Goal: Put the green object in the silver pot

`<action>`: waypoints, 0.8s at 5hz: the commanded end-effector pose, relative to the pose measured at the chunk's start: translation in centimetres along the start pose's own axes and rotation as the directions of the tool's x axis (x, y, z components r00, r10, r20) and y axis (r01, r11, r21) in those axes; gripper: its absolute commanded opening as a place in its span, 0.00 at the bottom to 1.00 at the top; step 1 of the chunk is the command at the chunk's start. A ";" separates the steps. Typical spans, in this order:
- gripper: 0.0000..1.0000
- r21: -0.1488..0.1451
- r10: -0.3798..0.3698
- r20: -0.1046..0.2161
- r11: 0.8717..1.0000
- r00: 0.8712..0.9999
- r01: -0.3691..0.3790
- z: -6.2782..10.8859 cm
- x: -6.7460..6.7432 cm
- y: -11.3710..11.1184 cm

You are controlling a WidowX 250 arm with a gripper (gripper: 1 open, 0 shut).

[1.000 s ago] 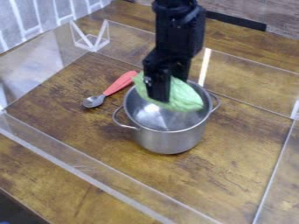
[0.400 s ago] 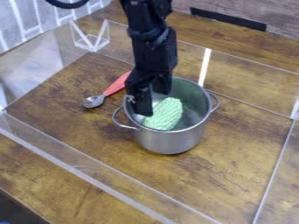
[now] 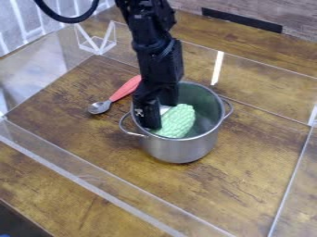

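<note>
The silver pot (image 3: 186, 139) stands on the wooden table, a little right of centre. Inside it lies the green object (image 3: 179, 120), a light green bumpy oval toward the pot's near inner side. My black gripper (image 3: 151, 113) points down into the left half of the pot, just left of the green object. Its jaws stand open and apart from the vegetable, holding nothing.
A small spoon with a red handle (image 3: 115, 94) lies left of the pot. A clear plastic wall (image 3: 50, 139) runs along the front and left of the table, and a clear stand (image 3: 95, 37) sits at the back left.
The green object has dropped from the gripper into the pot. The gripper has opened, sunk lower and shifted left inside the pot.
</note>
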State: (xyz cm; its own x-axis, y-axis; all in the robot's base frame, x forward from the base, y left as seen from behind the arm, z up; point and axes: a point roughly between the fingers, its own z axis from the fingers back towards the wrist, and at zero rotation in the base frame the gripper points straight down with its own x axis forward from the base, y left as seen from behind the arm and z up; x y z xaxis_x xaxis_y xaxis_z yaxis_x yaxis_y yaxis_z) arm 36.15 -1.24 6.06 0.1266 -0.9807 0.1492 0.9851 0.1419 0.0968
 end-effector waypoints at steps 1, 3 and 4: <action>1.00 0.045 0.033 0.020 0.998 0.999 -0.034 1.5 -0.8 0.6; 1.00 0.029 -0.027 0.057 0.999 0.998 0.026 -0.4 -1.3 1.3; 0.00 0.023 -0.049 0.064 0.999 0.997 0.048 -0.9 -1.6 1.7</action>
State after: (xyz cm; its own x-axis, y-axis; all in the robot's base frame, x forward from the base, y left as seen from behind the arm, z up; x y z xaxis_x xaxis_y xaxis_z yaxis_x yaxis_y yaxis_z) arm 37.11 -0.27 3.65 0.0681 -0.9760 0.2069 0.9930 0.0863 0.0804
